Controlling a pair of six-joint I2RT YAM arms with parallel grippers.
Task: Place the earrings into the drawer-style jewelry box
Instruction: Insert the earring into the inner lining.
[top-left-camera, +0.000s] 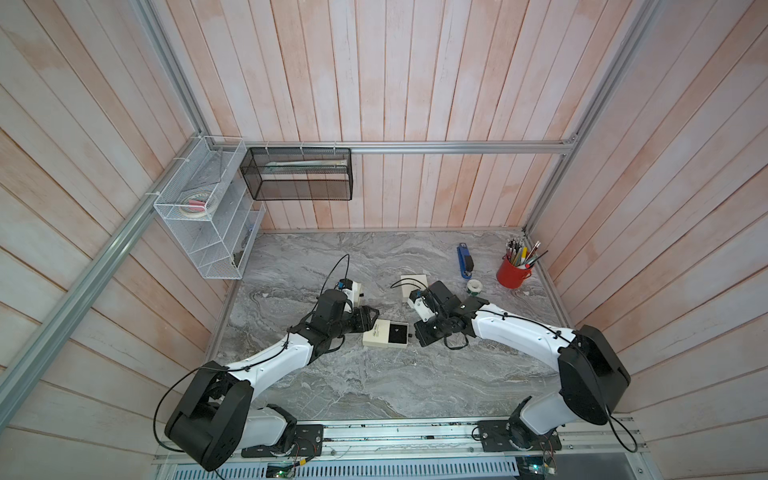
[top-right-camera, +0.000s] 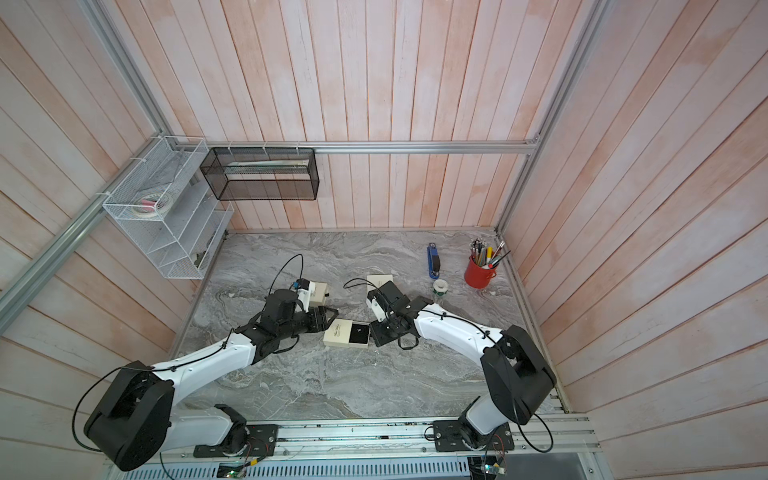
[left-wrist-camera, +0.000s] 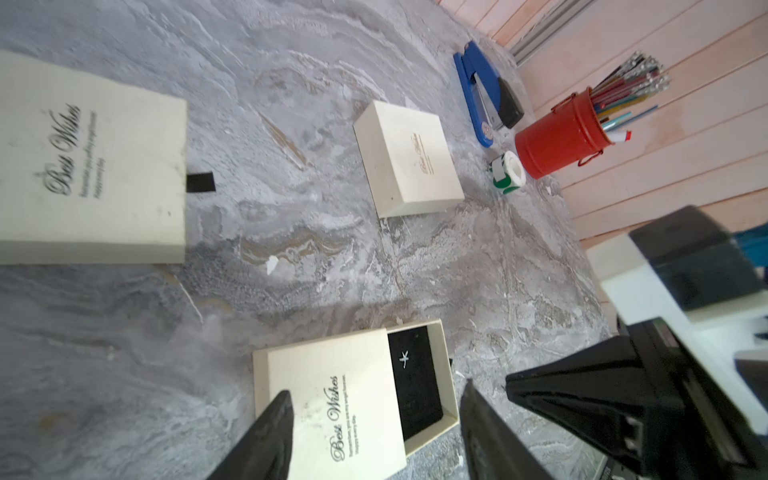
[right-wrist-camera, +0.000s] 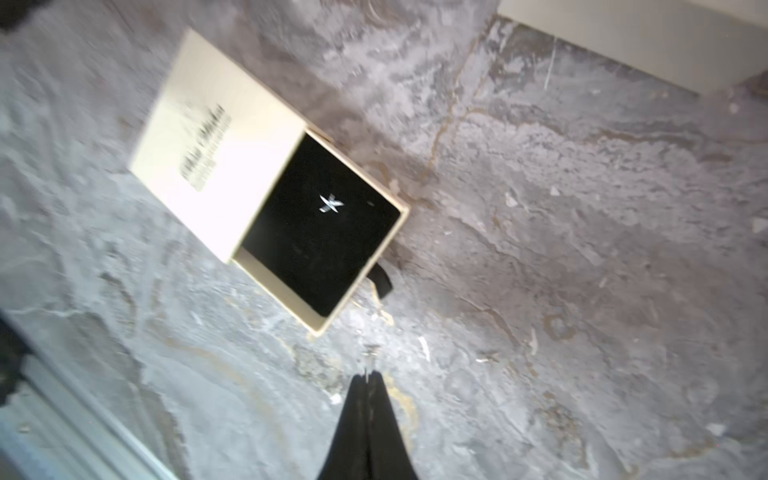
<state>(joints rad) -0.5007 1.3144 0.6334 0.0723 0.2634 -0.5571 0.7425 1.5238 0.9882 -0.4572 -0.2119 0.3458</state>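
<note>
The drawer-style jewelry box (top-left-camera: 376, 337) (top-right-camera: 337, 334) (left-wrist-camera: 332, 399) (right-wrist-camera: 220, 137) is cream and lies mid-table, its black-lined drawer (right-wrist-camera: 320, 232) pulled out to the right. One star-shaped earring (left-wrist-camera: 404, 358) (right-wrist-camera: 331, 203) (top-left-camera: 400, 330) lies on the lining. My left gripper (left-wrist-camera: 376, 388) (top-left-camera: 371, 316) is open, its fingers spread over the box's closed end. My right gripper (right-wrist-camera: 368, 376) (top-left-camera: 420, 338) is shut just off the drawer's pull tab. A thin pin shows between its tips, with a glinting earring (right-wrist-camera: 371, 350) head above them. A further pale speck (right-wrist-camera: 484, 358) lies on the table.
Two more cream boxes lie behind, one (top-left-camera: 413, 284) (left-wrist-camera: 409, 158) by my right wrist and one (top-left-camera: 358, 291) (left-wrist-camera: 91, 166) by my left. A blue stapler (top-left-camera: 465, 259), tape roll (top-left-camera: 473, 286) and red pen cup (top-left-camera: 513, 272) stand back right. Wire baskets (top-left-camera: 203, 212) hang back left.
</note>
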